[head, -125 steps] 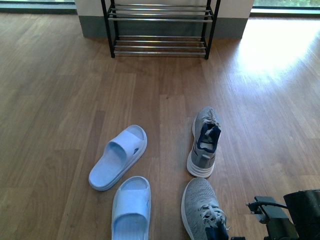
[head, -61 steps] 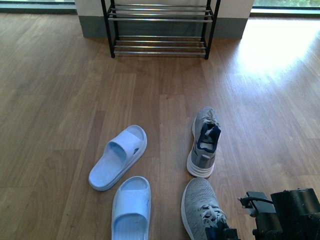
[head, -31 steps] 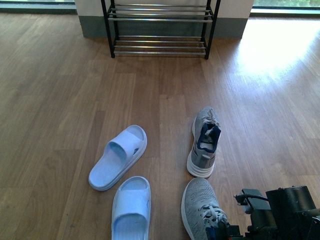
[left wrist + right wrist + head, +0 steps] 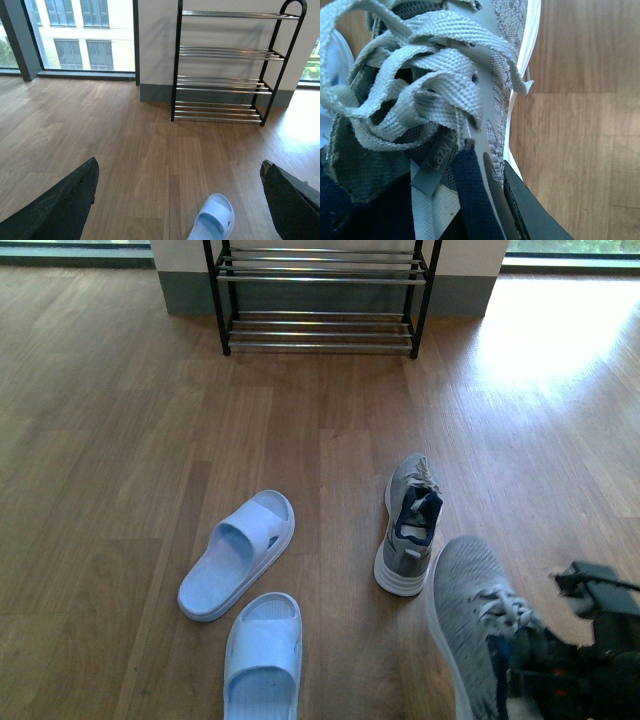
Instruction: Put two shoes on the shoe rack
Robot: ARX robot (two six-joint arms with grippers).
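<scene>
- At lower right of the front view, carried in the right gripper (image 4: 545, 675): one grey sneaker (image 4: 472, 615), gripped at the collar, apparently lifted off the floor (image 4: 120, 420), toe pointing up the frame.
- In the right wrist view, pinched shut on the shoe's side wall, dark finger (image 4: 535, 220) outside, navy lining inside.
- At top centre, well apart from the held shoe and up-left of it: the shoe rack (image 4: 320, 300), bars running across the frame, shoe's long axis roughly toward them.
- Just left of the held shoe, flat on the floor: the second sneaker (image 4: 408, 530), toe also up-frame, judged nearer the right arm.
- In the left wrist view, left gripper (image 4: 178, 172) spread wide, holding nothing.
- Left of centre, two pale slides (image 4: 238, 555), best left alone.
</scene>
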